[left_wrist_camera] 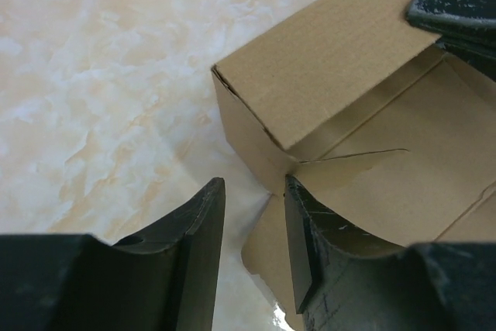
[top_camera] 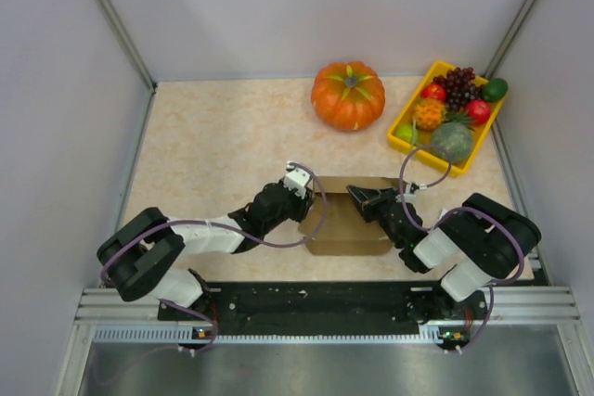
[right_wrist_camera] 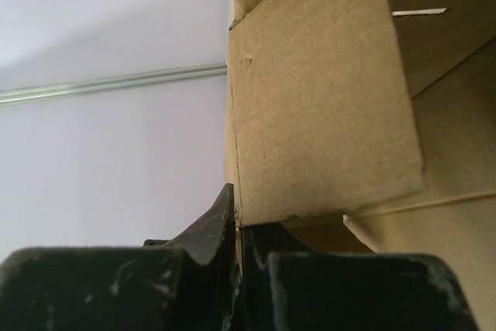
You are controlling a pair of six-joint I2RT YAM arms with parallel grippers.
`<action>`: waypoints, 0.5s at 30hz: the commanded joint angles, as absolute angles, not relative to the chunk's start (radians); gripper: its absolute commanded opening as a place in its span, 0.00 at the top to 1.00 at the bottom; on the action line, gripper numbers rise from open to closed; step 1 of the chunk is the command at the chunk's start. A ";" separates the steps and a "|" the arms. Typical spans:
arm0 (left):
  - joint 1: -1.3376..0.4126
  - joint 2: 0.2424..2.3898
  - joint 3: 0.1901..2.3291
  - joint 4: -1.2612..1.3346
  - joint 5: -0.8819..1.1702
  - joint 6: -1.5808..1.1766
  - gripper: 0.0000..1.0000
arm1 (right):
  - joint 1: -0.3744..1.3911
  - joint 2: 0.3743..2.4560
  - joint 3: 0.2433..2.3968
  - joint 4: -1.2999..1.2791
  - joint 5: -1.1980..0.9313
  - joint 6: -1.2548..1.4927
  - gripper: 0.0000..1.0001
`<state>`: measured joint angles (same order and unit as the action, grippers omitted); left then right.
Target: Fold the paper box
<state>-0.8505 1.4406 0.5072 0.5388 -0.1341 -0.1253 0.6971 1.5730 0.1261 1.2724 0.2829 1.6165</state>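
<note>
The paper box is plain brown cardboard, partly folded, lying on the table between both grippers. In the left wrist view one wall stands up and a flap lies flat under my fingers. My left gripper is open at the box's left corner, one finger over the flap and the other over bare table; it also shows in the top view. My right gripper is shut on the edge of a raised box wall, near the middle of the box's far side in the top view.
An orange pumpkin sits behind the box. A yellow tray of toy fruit stands at the back right. Grey walls enclose the table on three sides. A metal rail runs along the near edge.
</note>
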 commanded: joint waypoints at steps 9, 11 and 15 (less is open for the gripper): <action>-0.939 1.497 0.468 0.769 -0.282 -0.115 0.52 | 0.698 1.588 0.130 1.359 0.256 1.621 1.00; -0.942 1.514 0.477 0.776 -0.325 -0.110 0.55 | 0.698 1.588 0.132 1.358 0.253 1.628 1.00; -0.940 1.581 0.526 0.769 -0.419 -0.112 0.66 | 0.696 1.582 0.133 1.356 0.249 1.634 1.00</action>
<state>-0.9379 1.5261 0.4706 0.7071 -0.2958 -0.1204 0.6975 1.5730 0.1261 1.2728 0.2737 1.6348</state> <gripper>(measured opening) 0.374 0.007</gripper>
